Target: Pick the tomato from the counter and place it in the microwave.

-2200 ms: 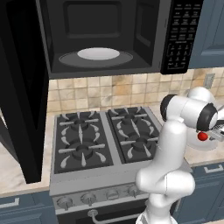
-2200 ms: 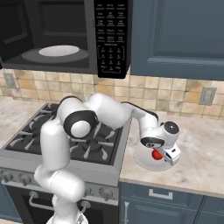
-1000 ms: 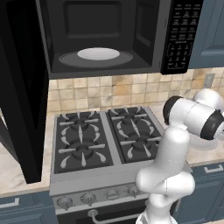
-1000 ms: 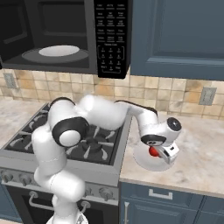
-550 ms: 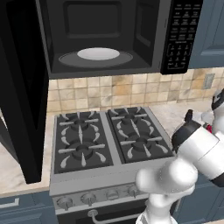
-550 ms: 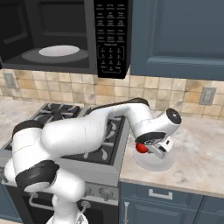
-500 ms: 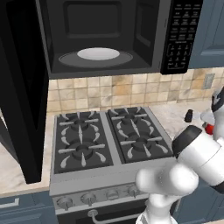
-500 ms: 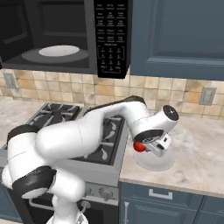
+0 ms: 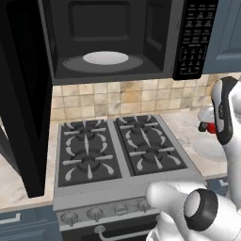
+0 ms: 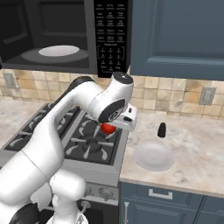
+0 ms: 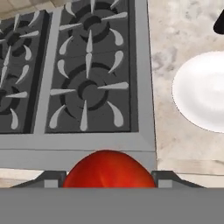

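The kitchen had a tiled backsplash, a beige counter (image 10: 192, 162) and a gas stove (image 10: 87, 140) set into it. Up at the left, the microwave (image 10: 65, 35) stood open, its white turntable (image 10: 59, 51) bare. Lower, above the stove's right edge, the gripper (image 10: 111, 127) was clamped around the tomato (image 10: 108, 128), lifted clear of the counter. Further right lay a white plate (image 10: 154, 156) and a small dark bottle (image 10: 162, 130). Picking looked done; raising the tomato into the cavity and releasing it remained.

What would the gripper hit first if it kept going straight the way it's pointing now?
Probably the stove: the gripper, shut on the tomato, points down at its right-hand burners, near the counter edge. Depth is unclear.
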